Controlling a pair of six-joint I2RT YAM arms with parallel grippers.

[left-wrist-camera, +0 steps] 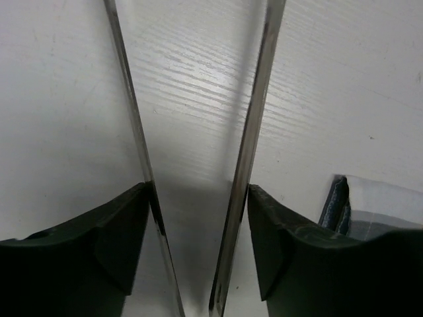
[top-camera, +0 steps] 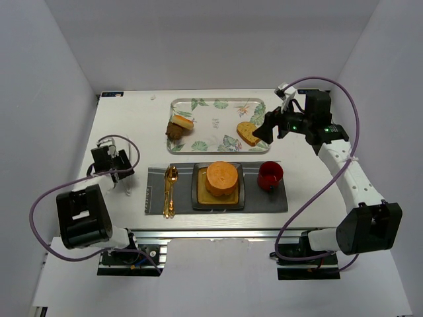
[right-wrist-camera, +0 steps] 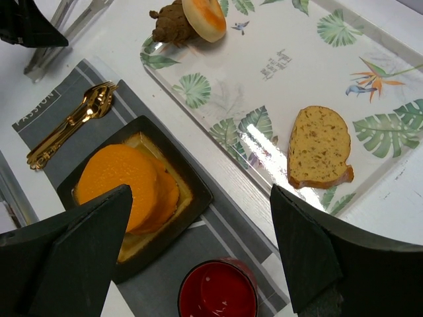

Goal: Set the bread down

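The bread (top-camera: 221, 177) is a thick round orange loaf lying on a black square plate (top-camera: 197, 199) in the middle of a grey placemat (top-camera: 264, 201). In the right wrist view the bread (right-wrist-camera: 122, 181) sits tilted on the plate (right-wrist-camera: 198, 193). My right gripper (top-camera: 262, 134) is open and empty, raised behind the mat's right end, beside the tray; the right wrist view shows it (right-wrist-camera: 201, 191) clear of the bread. My left gripper (top-camera: 119, 170) stands at the table's left. It (left-wrist-camera: 198, 191) is open around metal tongs (left-wrist-camera: 248, 165).
A leaf-patterned tray (top-camera: 218, 112) at the back holds a bread slice (top-camera: 248, 133) and a brown pastry with a small bun (top-camera: 178, 125). A red cup (top-camera: 269, 175) stands right of the plate. Gold cutlery (top-camera: 170, 188) lies left of it.
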